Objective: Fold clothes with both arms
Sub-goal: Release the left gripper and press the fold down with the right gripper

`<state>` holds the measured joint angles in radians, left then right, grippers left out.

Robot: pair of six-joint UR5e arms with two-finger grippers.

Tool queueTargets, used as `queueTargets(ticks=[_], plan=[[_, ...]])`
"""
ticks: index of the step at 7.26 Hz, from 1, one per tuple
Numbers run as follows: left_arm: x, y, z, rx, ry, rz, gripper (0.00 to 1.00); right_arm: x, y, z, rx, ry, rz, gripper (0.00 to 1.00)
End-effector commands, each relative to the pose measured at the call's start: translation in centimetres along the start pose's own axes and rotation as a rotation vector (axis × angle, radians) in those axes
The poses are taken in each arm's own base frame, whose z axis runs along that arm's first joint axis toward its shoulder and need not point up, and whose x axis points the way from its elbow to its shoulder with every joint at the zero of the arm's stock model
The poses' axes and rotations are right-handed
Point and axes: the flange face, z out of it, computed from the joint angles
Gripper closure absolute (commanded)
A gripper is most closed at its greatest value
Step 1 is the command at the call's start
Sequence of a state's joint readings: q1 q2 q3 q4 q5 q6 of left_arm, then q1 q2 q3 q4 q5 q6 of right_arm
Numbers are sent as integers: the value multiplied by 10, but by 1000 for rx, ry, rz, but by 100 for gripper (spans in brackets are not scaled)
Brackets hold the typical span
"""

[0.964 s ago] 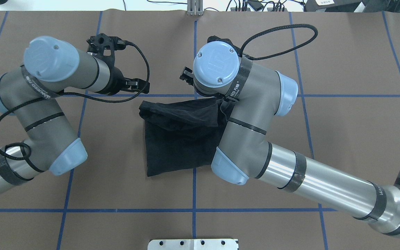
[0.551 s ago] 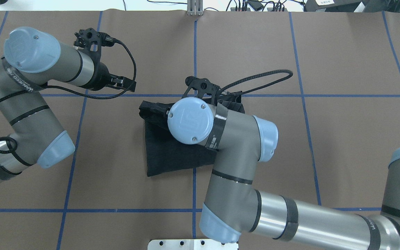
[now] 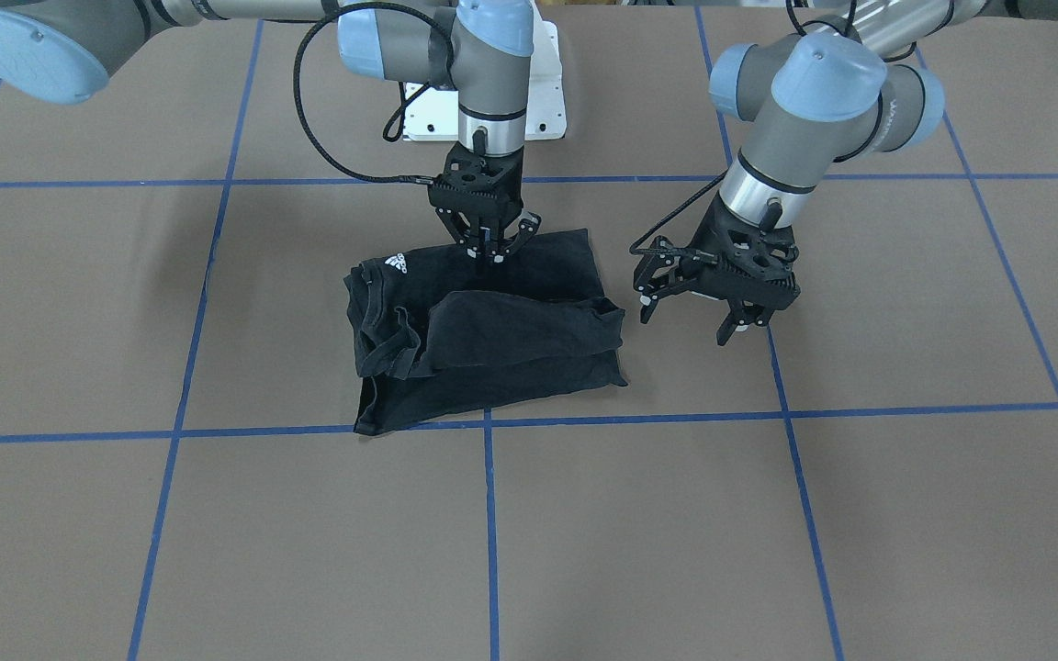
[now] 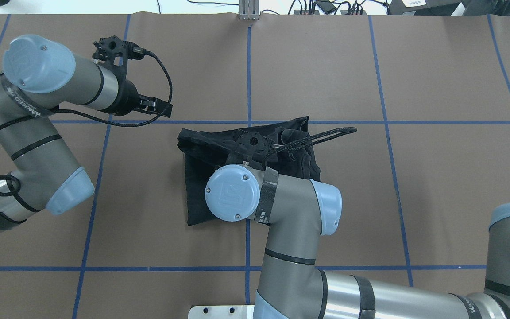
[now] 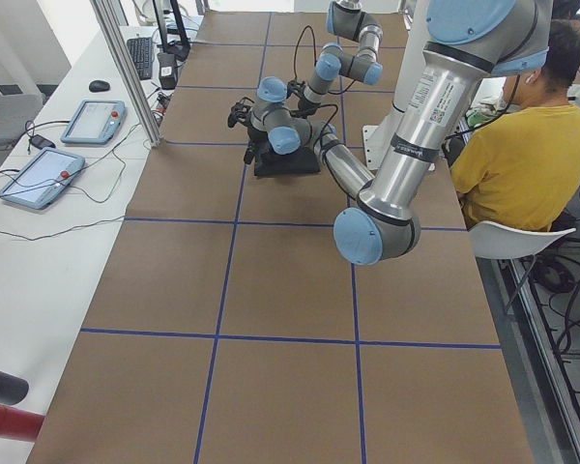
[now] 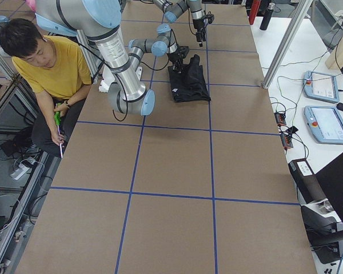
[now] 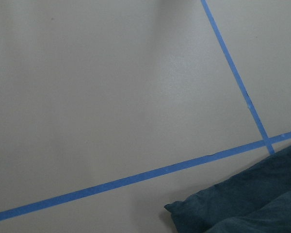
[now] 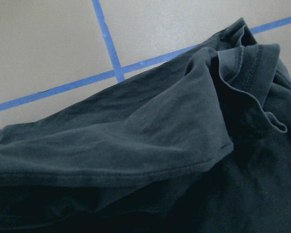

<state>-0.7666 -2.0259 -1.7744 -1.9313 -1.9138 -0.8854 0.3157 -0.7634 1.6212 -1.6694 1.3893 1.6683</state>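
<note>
Black cloth first: in the front-facing view the T-shirt (image 3: 492, 340) lies folded into a rough rectangle on the brown tabletop (image 3: 217, 551). Its near edge sits on a crossing of the blue tape lines (image 3: 488, 514), and a small white logo (image 3: 396, 263) faces up. The right hand (image 3: 489, 257) points down at the shirt's edge nearest the robot base. Its 2 fingers are drawn narrow with the tips some way above the fabric, and I cannot tell whether any cloth is pinched between them. The left hand (image 3: 685, 329) hangs just beside the shirt, fingers spread wide and holding nothing.

From overhead, the right arm (image 4: 290, 221) covers much of the T-shirt (image 4: 197, 190) and hides its own hand. The left hand (image 4: 160, 106) sits apart from the garment.

In both side views the shirt (image 5: 285, 164) (image 6: 191, 85) is a small dark patch under the arms, and a person (image 5: 522, 145) in yellow sits beside the tabletop.

My left wrist camera catches 1 corner of the shirt (image 7: 252, 204). My right wrist camera is filled with its creased fabric (image 8: 160, 145).
</note>
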Motion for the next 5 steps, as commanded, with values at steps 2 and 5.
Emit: queueTargets(ticks=[2,5], plan=[[2,1,-5,5,8,-2,0,-8,-64,46,69,-6,58,100],[3,1,-7,6,10,-2,0,-67,-171,109,156,8,106,100]])
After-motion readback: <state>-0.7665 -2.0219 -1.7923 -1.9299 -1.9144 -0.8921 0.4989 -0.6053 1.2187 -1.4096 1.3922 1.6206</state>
